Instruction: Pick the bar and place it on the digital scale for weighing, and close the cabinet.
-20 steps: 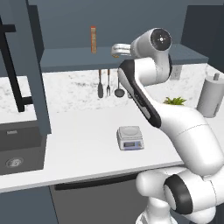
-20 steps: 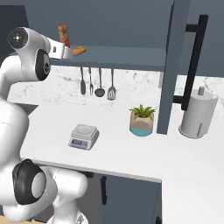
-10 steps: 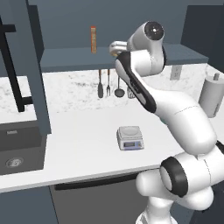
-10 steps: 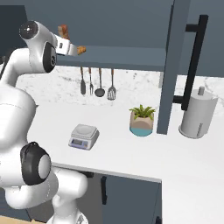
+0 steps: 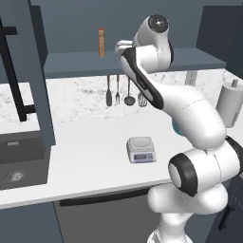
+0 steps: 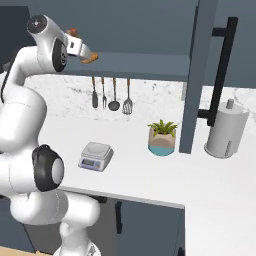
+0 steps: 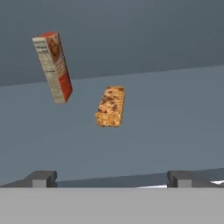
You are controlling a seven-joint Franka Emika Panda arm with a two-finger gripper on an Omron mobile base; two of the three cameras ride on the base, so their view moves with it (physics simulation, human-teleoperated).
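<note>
Currently the two-finger gripper (image 7: 112,177) is spread wide and grasps nothing. It faces the small flat golden-brown granola bar (image 7: 110,106), which lies on the slate-blue cabinet shelf (image 7: 175,109) just right of a tall orange upright box (image 7: 53,66). Risk — a skewed approach could clip that box and topple it, or push the bar farther back. Printing on the box is too blurred to read. The light-grey digital scale (image 5: 141,149) waits on the white counter (image 5: 90,152) below — its display is illegible.

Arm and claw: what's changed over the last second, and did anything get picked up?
The arm swung up toward the cabinet shelf, bringing the open claw to face the bar. Nothing was grasped. The bar, orange box and digital scale stayed put.
</note>
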